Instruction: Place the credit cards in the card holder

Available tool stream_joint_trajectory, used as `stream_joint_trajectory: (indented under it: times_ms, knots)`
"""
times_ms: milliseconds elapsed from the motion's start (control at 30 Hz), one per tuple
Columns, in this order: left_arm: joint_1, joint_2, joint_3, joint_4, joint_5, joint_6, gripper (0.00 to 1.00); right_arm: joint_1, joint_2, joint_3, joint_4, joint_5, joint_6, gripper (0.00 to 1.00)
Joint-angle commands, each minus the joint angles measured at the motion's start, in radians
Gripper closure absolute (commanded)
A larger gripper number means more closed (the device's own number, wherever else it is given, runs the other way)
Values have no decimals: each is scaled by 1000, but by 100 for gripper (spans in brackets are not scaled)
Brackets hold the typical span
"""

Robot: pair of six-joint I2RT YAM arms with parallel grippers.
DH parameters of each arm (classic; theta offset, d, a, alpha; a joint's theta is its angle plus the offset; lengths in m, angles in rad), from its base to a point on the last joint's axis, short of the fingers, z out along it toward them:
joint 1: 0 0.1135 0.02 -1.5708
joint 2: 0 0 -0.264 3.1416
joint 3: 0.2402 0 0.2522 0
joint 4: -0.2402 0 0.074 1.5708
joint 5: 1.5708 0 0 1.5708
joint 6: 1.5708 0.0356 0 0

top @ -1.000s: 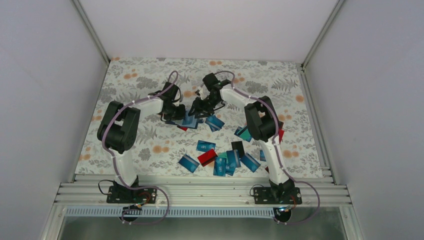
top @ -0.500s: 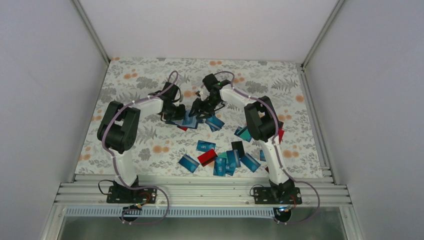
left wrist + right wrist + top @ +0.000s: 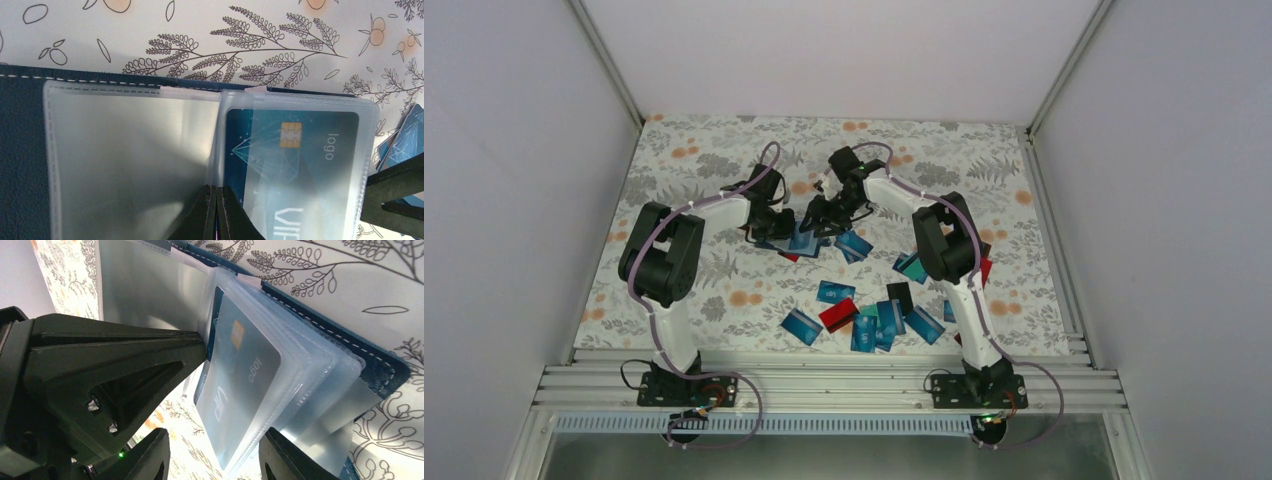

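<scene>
The card holder [image 3: 20,150] lies open mid-table on the flowered table cover [image 3: 200,30], where the two arms meet. Its clear sleeves [image 3: 130,150] are fanned out. A teal card [image 3: 300,150] with a gold chip sits inside the sleeve on the right.

The left gripper [image 3: 216,212] has its jaws closed tight together, with the tips pressed on the fold between the sleeves. The right gripper [image 3: 215,452] stands with its jaws apart, either side of the end of the sleeve stack. Cloth shows between one finger and the plastic, so it isn't pinching.

The loose cards [image 3: 864,325] lie scattered nearer the arm bases, mostly blue, with some red, green and black.
</scene>
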Motion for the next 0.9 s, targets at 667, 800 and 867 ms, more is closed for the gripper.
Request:
stream_joint_trajectory:
  times_ms: [667, 800, 867]
  knots:
    - [42, -114, 113, -164, -4, -46, 98, 36, 18, 90, 2, -57, -10, 58]
    - [59, -151, 113, -188, -13, -54, 98, 46, 43, 132, -5, -67, -6, 58]
    - [69, -178, 105, -197, -19, -58, 98, 52, 58, 156, -10, -72, -3, 58]
